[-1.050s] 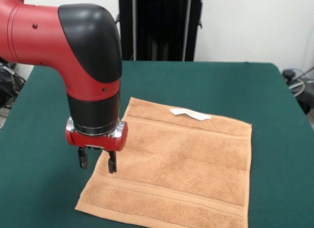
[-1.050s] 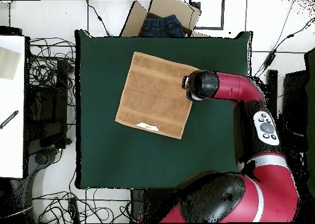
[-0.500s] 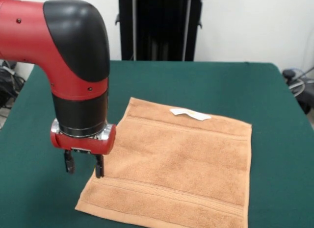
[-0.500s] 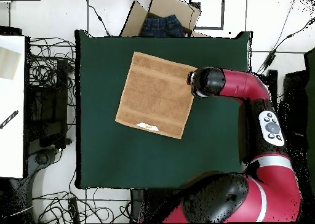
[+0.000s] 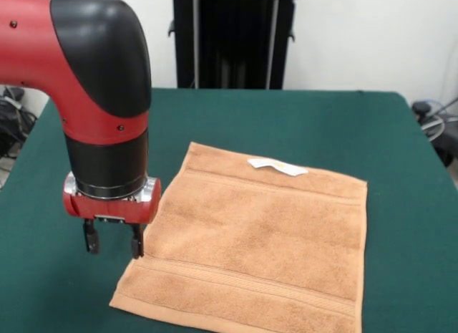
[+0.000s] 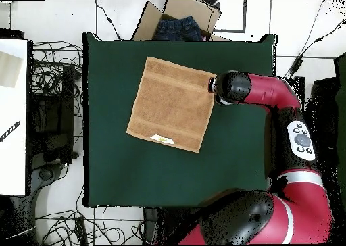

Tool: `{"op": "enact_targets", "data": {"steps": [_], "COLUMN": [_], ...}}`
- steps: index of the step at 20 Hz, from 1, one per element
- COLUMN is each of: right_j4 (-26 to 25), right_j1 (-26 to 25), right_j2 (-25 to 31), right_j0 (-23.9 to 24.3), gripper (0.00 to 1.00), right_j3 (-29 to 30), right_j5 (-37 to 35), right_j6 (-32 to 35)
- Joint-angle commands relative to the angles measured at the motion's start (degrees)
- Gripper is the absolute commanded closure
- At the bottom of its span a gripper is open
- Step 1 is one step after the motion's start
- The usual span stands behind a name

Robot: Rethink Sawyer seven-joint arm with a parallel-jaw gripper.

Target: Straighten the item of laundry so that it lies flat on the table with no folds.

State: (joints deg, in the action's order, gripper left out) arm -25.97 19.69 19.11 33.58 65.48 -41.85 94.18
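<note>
Gripper point(image 5: 111, 240) empty, jaws apart – just beside flat towel point(image 5: 257, 240), overhead hides it, cardboard box point(image 6: 177, 17) beyond table point(image 6: 135, 176)

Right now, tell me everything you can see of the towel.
The towel is light orange-tan terry, roughly square, spread flat on the green table with no visible folds. Woven band stripes run near two opposite edges, and a small white tag lies by one edge. The open claw hangs beside its edge, holding nothing.
</note>
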Motion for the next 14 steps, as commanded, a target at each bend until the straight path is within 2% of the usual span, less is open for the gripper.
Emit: {"op": "enact_targets", "data": {"steps": [1, 4, 14], "right_j4": [-1.57, -1.22, -1.27], "right_j1": [1.6, 3.16, 3.67], "right_j2": [1.3, 1.01, 0.52], "right_j0": [-1.5, -1.43, -1.08], "gripper": [0.0, 0.0, 0.0], "right_j3": [4.28, 6.34, 7.71], "right_j5": [-4.57, -4.33, -3.59], "right_j6": [-6.73, -5.81, -4.44]}}
